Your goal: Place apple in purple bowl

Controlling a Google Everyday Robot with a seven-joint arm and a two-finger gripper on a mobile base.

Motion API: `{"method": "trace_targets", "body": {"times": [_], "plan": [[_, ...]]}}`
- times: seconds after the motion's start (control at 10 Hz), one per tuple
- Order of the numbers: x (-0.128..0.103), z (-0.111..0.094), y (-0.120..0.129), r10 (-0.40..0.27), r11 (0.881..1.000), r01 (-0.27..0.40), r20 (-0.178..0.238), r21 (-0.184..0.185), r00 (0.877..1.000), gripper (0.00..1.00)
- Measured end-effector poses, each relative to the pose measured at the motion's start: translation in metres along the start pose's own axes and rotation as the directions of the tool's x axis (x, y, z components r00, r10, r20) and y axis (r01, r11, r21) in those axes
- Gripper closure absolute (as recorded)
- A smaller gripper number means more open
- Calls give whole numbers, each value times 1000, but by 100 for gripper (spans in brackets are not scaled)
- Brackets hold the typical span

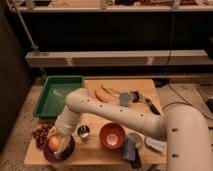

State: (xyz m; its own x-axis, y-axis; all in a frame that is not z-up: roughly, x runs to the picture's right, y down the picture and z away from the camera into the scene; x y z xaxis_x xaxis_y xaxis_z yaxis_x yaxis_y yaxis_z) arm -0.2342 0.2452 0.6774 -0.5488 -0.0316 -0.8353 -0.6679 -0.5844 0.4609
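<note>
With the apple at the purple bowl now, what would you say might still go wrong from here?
The gripper sits low over the purple bowl with the apple beside it, so withdrawing could drag or tip the bowl. The bowl lies near the table's front-left corner and might slide off. The grape cluster and small metal cup stand close enough for the arm to knock.

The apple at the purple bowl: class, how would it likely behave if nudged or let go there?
The apple looks round and smooth, so it would probably roll, though the purple bowl under it should catch it. It looks firm, probably keeping its shape when pressed. The gripper sits right beside it over the bowl, so a nudge could shift it.
</note>
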Motion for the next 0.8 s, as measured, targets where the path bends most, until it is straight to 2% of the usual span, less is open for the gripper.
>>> {"method": "trace_targets", "body": {"times": [0.2,0.4,0.6,0.8], "plan": [[0,0,0,0,1000,0,0,0,1000,96],[0,0,0,0,1000,0,0,0,1000,80],[0,0,0,0,1000,0,0,0,1000,55],[0,0,0,0,1000,0,0,0,1000,37]]}}
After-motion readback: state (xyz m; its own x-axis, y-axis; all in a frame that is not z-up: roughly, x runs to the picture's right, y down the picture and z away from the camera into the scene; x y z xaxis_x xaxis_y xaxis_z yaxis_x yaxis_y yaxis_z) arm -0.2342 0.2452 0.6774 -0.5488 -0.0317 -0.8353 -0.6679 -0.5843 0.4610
